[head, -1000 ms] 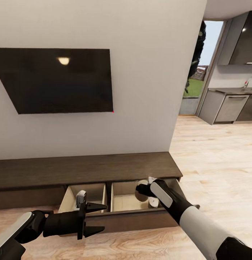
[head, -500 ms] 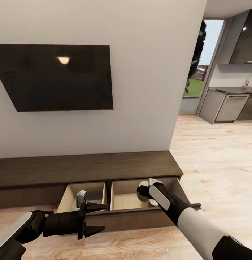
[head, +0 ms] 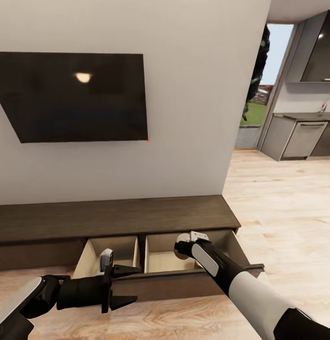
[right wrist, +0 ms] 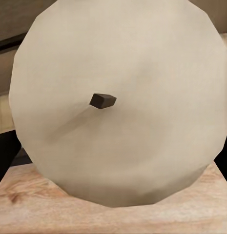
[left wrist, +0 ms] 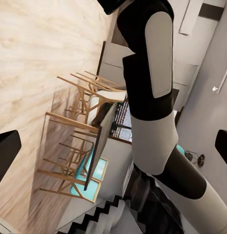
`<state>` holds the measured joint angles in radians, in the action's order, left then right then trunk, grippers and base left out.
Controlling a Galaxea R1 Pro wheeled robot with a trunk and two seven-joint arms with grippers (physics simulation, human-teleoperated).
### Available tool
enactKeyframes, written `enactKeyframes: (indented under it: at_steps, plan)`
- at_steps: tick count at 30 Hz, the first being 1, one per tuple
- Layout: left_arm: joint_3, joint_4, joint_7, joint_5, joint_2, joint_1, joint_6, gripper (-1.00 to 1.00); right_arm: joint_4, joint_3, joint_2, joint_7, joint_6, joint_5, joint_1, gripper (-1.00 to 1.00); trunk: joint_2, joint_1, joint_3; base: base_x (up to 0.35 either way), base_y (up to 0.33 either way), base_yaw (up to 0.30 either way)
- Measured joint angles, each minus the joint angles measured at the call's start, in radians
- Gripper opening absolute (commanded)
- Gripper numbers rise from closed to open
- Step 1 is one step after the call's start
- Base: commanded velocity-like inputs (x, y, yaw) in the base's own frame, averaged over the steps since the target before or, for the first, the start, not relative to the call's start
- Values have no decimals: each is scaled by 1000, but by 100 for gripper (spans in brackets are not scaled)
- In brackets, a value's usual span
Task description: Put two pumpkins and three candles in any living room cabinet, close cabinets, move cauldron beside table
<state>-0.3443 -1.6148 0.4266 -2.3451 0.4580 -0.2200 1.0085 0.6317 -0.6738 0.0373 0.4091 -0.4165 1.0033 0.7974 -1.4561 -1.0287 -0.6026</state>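
While my right arm reaches down at 5 o'clock in the head view, my right end effector [head: 182, 247] holds a candle [head: 183, 242] over the right compartment of the cabinet's [head: 113, 219] open drawer [head: 158, 264]. The candle shows as a pale disc at the end effector's tip, above the beige drawer floor. My left end effector [head: 128, 284] sits at 7 o'clock, in front of the drawer's dark front, fingers spread wide and holding nothing. A wall TV [head: 75, 97] hangs at 10 o'clock above the cabinet.

Left wrist view: my two dark fingertips [left wrist: 6, 151] stand far apart at the frame edges. Between them are my own right arm and, further off, wooden chairs [left wrist: 79, 141] on plank floor.

Right wrist view: the candle [right wrist: 118, 102], wick [right wrist: 102, 100] facing the camera, sits close in the grip; a pale wood surface [right wrist: 113, 214] lies beyond it.
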Motion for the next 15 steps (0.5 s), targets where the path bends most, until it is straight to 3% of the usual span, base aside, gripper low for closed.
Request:
enactKeyframes:
  at_steps: [8, 15]
  plan:
    - [0, 0, 0, 0, 1, 0, 0, 100, 3, 0, 5, -20, -2, -2, 1, -100, -56, -31, -25, 0, 0, 0]
    - [0, 0, 0, 0, 2, 0, 0, 100, 3, -4, 5, -22, -3, -2, 1, -100, -56, -30, -25, 115, 17, 0]
